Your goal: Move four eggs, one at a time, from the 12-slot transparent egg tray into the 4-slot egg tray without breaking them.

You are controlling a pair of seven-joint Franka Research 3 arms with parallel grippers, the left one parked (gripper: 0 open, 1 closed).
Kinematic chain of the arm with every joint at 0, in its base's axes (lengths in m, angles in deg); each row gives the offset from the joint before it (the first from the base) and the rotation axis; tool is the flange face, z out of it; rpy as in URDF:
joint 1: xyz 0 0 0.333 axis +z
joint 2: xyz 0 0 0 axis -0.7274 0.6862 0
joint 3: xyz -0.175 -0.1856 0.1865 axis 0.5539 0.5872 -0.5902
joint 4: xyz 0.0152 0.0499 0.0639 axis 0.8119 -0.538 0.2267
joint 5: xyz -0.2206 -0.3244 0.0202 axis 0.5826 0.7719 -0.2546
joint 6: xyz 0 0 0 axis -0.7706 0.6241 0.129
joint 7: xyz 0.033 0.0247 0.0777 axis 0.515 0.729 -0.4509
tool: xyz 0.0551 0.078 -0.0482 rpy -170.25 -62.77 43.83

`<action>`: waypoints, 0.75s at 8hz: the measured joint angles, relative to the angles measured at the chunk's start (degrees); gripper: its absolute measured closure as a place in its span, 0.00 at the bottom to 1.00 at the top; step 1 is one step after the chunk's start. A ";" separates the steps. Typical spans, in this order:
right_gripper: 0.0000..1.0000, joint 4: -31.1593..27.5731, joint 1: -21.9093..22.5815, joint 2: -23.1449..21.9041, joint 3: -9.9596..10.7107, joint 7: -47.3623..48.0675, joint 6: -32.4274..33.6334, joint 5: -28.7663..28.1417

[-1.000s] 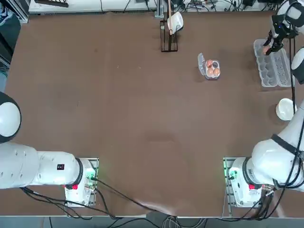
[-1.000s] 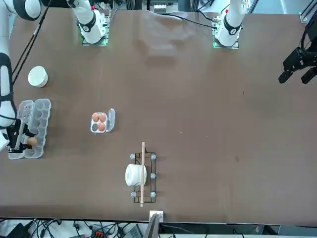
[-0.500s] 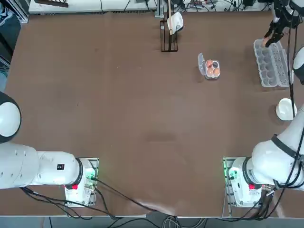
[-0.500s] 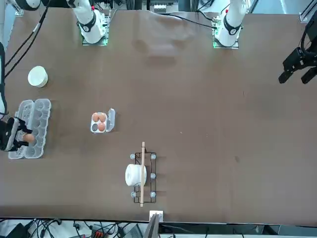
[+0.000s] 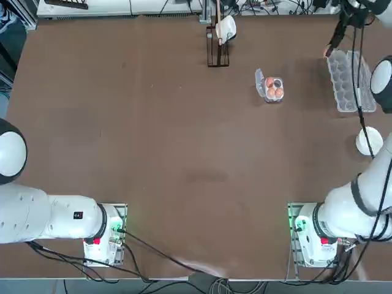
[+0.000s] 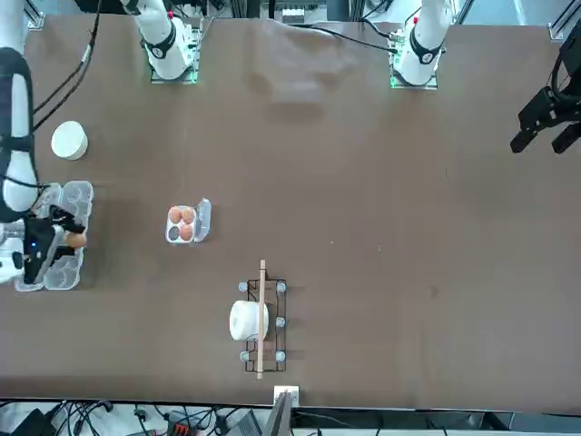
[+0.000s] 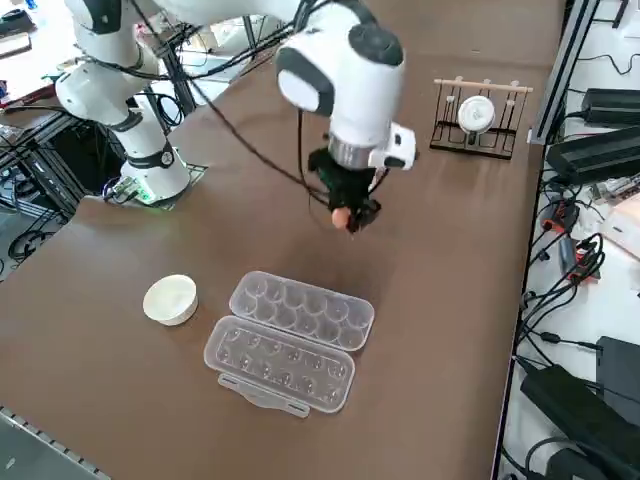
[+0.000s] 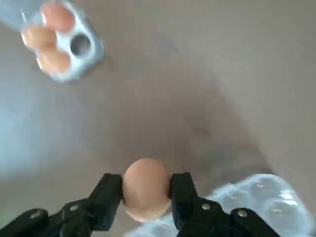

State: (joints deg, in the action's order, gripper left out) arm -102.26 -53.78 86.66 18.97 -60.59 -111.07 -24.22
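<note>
My right gripper (image 8: 146,190) is shut on an orange-brown egg (image 8: 145,186), held between its black fingers (image 8: 111,191). It hangs in the air by the far end of the 12-slot transparent egg tray (image 7: 290,340), on the side toward the 4-slot egg tray (image 5: 273,87). The held egg (image 7: 341,217) shows below the gripper (image 7: 347,212) in the right side view. All cups that I can see in the long tray (image 5: 350,81) hold nothing. The square tray (image 8: 64,42) holds three eggs (image 6: 184,223) and has one cup free (image 8: 79,45).
A small white bowl (image 5: 367,141) stands on the near side of the long tray. A wire rack with a paper roll (image 5: 218,38) stands at the table's far edge, to the left of the square tray.
My right gripper has risen from the far end of the long tray with the egg in it and shifted a little toward the square tray.
</note>
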 joint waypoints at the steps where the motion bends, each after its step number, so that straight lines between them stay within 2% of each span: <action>1: 0.42 -1.98 2.35 -0.91 -0.17 7.62 0.26 0.00; 4: 0.42 -5.40 7.41 -1.36 -0.41 21.58 -0.06 -0.07; 6: 0.42 -9.84 11.13 -4.09 -0.47 29.88 -4.41 -0.11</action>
State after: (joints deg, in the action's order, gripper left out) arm -112.10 -42.65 82.57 18.50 -30.70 -115.48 -24.34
